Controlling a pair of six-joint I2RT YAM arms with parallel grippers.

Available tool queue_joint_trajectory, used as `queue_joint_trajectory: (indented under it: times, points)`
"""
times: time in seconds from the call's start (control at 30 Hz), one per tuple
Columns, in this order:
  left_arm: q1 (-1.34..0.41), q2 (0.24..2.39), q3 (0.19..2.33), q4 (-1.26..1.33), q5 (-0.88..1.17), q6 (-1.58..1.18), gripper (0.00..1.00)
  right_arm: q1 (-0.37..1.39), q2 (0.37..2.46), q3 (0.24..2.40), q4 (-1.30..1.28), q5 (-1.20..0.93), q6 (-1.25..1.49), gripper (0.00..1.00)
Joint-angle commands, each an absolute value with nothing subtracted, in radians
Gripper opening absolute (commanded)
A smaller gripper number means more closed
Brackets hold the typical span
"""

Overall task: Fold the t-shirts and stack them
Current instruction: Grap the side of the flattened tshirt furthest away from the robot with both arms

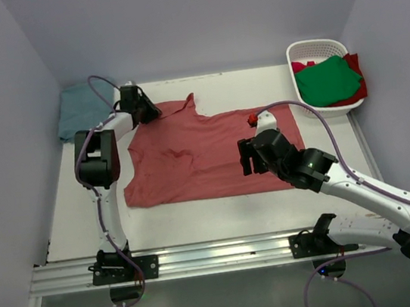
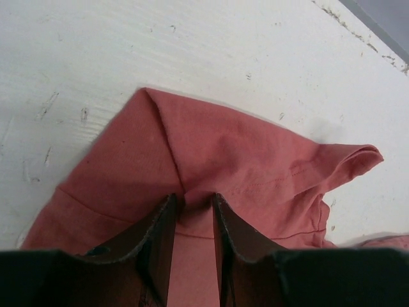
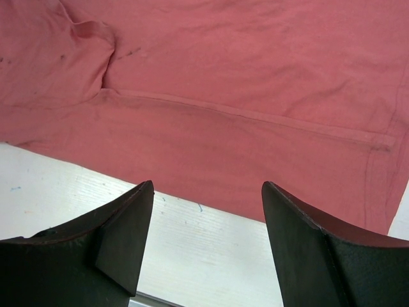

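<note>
Looking down from the overhead camera, a faded brick-red shirt (image 1: 205,153) lies spread nearly flat across the middle of the white tabletop (image 1: 75,210), its collar toward the left side. The left end effector (image 1: 142,110) sits at the shirt's far left corner, at the sleeve. The right end effector (image 1: 251,158) is over the shirt's near right part; whether it touches the cloth cannot be told from here. A teal shirt (image 1: 80,106) lies bunched at the far left corner of the tabletop, apart from the red one. At the far right stands a white basket (image 1: 315,42) with a green shirt (image 1: 328,79) heaped in it and a bright red shirt (image 1: 357,86) under that, spilling over the basket's right rim.

From the left wrist camera, the left end effector (image 2: 193,201) is closing on a raised fold of the brick-red shirt (image 2: 255,153), the two dark fingers (image 2: 160,236) still a little apart with cloth between them. The sleeve is creased and folded over beyond them, with bare tabletop (image 2: 128,45) past it.

From the right wrist camera, the right end effector (image 3: 208,187) stands with its fingers (image 3: 124,236) wide apart and nothing between them. Beneath them runs the near edge of the brick-red shirt (image 3: 255,77), with its stitched hem, and a strip of tabletop (image 3: 192,236).
</note>
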State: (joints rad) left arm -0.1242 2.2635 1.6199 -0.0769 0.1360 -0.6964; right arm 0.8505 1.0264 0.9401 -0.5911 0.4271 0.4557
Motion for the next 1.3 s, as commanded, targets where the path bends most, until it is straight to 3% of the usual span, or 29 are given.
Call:
queue_joint_trajectory:
  times: [0.0, 0.13, 0.27, 0.47, 0.53, 0.67, 0.8, 0.97, 1.0, 1.07, 1.17, 1.27]
  points:
    - [-0.135, 2.278, 1.637, 0.037, 0.166, -0.684, 0.33, 0.853, 1.026, 0.928, -0.572, 0.434, 0.472, 0.72]
    - [-0.138, 2.266, 1.608, 0.093, 0.208, -0.683, 0.30, 0.851, 1.026, 0.920, -0.569, 0.433, 0.476, 0.68]
    - [-0.143, 2.258, 1.592, 0.117, 0.224, -0.680, 0.15, 0.853, 1.032, 0.919, -0.565, 0.440, 0.471, 0.62]
    - [-0.143, 2.249, 1.585, 0.104, 0.224, -0.669, 0.11, 0.851, 1.040, 0.917, -0.560, 0.448, 0.469, 0.59]
    - [-0.143, 2.246, 1.588, 0.100, 0.221, -0.664, 0.05, 0.853, 1.045, 0.919, -0.560, 0.451, 0.469, 0.57]
    - [-0.143, 2.240, 1.603, 0.057, 0.221, -0.652, 0.00, 0.847, 1.052, 0.923, -0.560, 0.512, 0.482, 0.44]
    - [-0.141, 2.185, 1.577, 0.022, 0.192, -0.638, 0.00, 0.767, 1.078, 0.956, -0.577, 0.558, 0.503, 0.11]
    - [-0.127, 2.099, 1.551, -0.058, 0.167, -0.641, 0.00, 0.618, 1.188, 1.037, -0.581, 0.589, 0.495, 0.04]
    - [-0.124, 2.086, 1.539, -0.066, 0.166, -0.641, 0.00, 0.571, 1.207, 1.052, -0.578, 0.601, 0.491, 0.05]
    - [-0.120, 2.050, 1.523, -0.086, 0.160, -0.646, 0.00, 0.513, 1.276, 1.110, -0.574, 0.612, 0.489, 0.24]
    - [-0.115, 1.996, 1.480, -0.103, 0.158, -0.647, 0.00, 0.398, 1.354, 1.208, -0.563, 0.560, 0.483, 0.62]
    - [-0.109, 1.938, 1.436, -0.121, 0.170, -0.649, 0.00, 0.315, 1.466, 1.308, -0.565, 0.514, 0.483, 0.73]
